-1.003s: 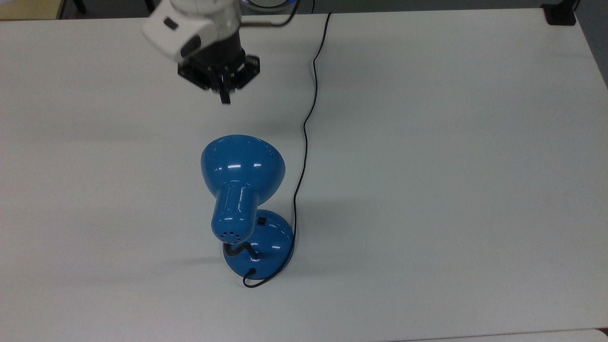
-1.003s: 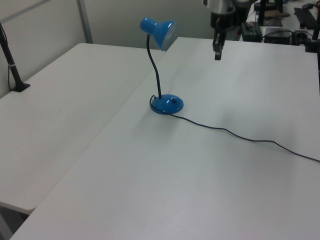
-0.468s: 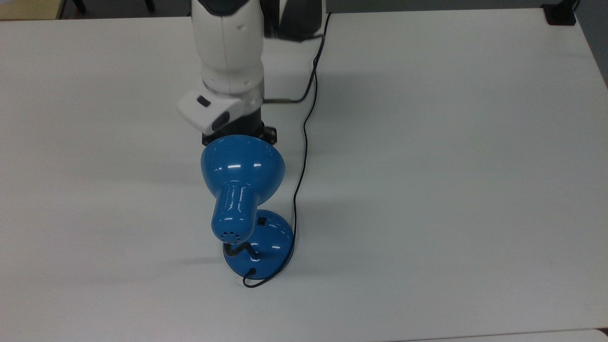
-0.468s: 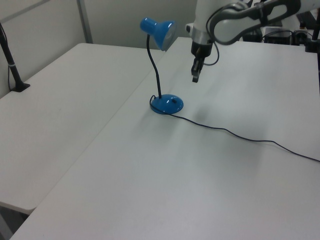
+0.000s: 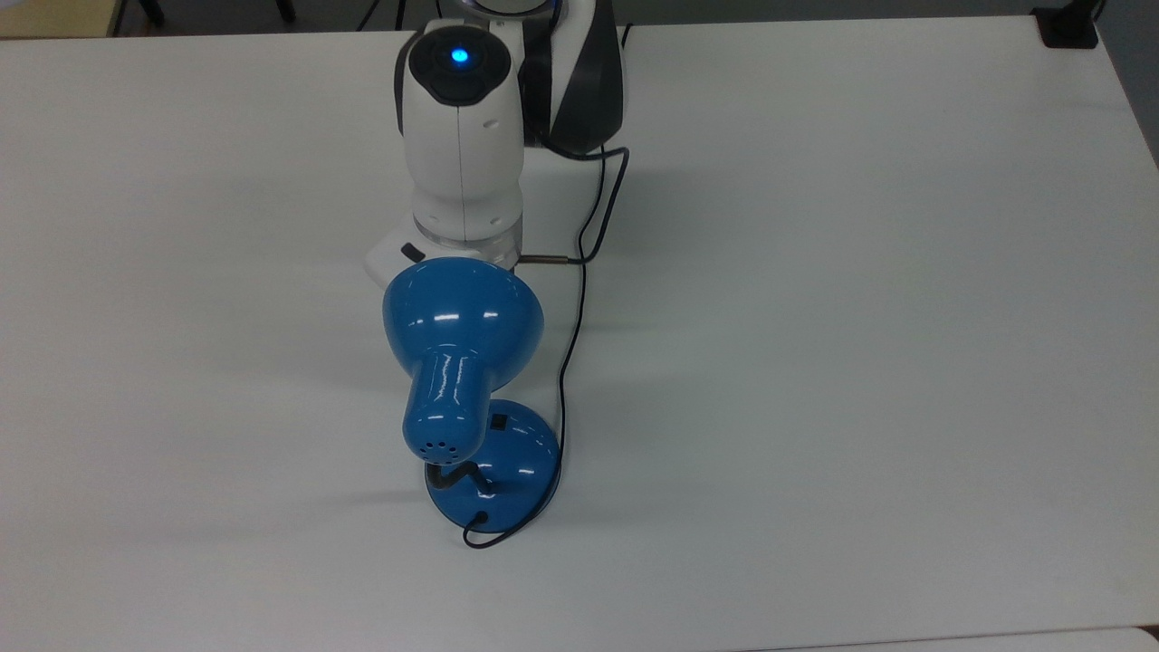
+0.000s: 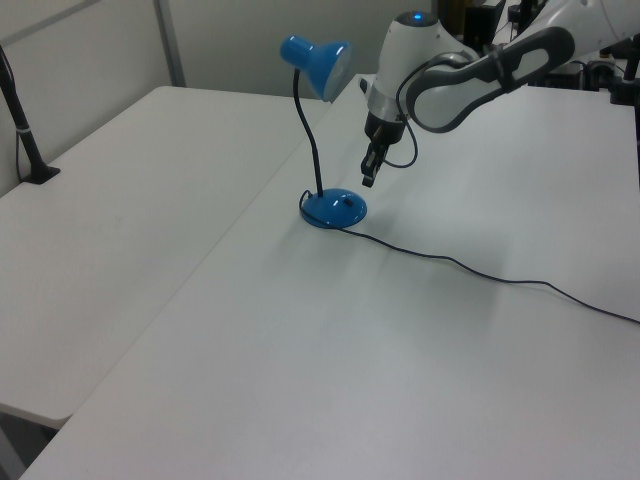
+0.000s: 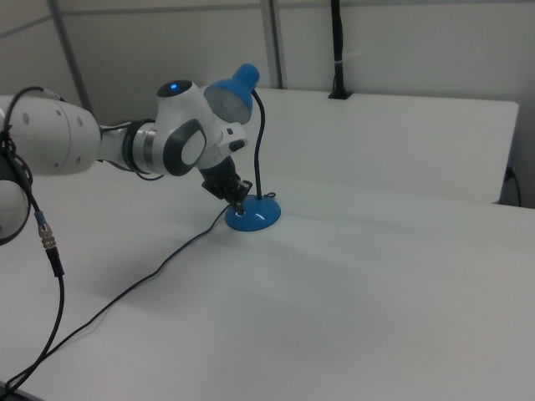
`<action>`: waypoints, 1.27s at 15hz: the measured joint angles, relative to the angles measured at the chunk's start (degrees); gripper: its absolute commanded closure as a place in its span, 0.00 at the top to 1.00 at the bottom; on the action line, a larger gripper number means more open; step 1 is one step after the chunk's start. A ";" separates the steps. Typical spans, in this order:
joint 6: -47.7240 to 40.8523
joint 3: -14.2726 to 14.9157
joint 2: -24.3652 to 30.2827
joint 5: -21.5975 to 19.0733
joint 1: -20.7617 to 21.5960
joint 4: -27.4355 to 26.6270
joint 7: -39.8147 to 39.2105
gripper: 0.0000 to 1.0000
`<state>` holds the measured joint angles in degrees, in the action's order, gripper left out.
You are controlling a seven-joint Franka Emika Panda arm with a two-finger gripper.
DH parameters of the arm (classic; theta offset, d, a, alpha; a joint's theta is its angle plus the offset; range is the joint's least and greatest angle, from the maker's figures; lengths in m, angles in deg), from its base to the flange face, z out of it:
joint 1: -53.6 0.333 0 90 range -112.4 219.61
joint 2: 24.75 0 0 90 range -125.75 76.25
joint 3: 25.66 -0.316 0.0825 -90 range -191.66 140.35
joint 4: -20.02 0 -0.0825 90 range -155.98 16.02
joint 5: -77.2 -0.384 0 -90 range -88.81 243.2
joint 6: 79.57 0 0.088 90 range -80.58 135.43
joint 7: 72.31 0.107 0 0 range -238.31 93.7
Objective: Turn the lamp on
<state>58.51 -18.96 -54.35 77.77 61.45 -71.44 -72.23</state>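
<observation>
The glossy blue lamp (image 5: 462,312) stands on the white table (image 5: 860,317), its bell shade (image 6: 318,62) raised on a black bendy neck (image 6: 310,140) over the round base (image 6: 335,208). A small black switch (image 5: 498,422) sits on the base's dome. In the left view my gripper (image 6: 368,178) points down, shut and holding nothing, slightly above the base and off its right edge. In the right view the gripper (image 7: 237,200) hovers close over the base (image 7: 255,215). In the top view the shade covers the gripper. The shade casts no glow.
The lamp's thin black cord (image 5: 579,272) runs from the base across the table (image 6: 480,272) beside my arm (image 5: 462,136). Black clamp posts stand at table edges (image 6: 25,140) (image 5: 1068,27). A seam (image 6: 230,230) divides two tabletops.
My arm has swung from the table's far side toward the lamp and come down. The gripper went from well away and high to close over the base. The lamp has not moved.
</observation>
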 measured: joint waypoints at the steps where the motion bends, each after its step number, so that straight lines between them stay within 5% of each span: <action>1: 0.97 0.00 -0.87 0.02 0.14 0.38 0.54 0.00; 8: 2.11 0.00 -6.62 0.03 1.36 6.57 3.43 0.00; 19: 2.12 0.03 -8.77 0.63 1.73 8.98 4.23 0.00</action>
<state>60.63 -18.93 -63.11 78.39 63.18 -62.45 -68.00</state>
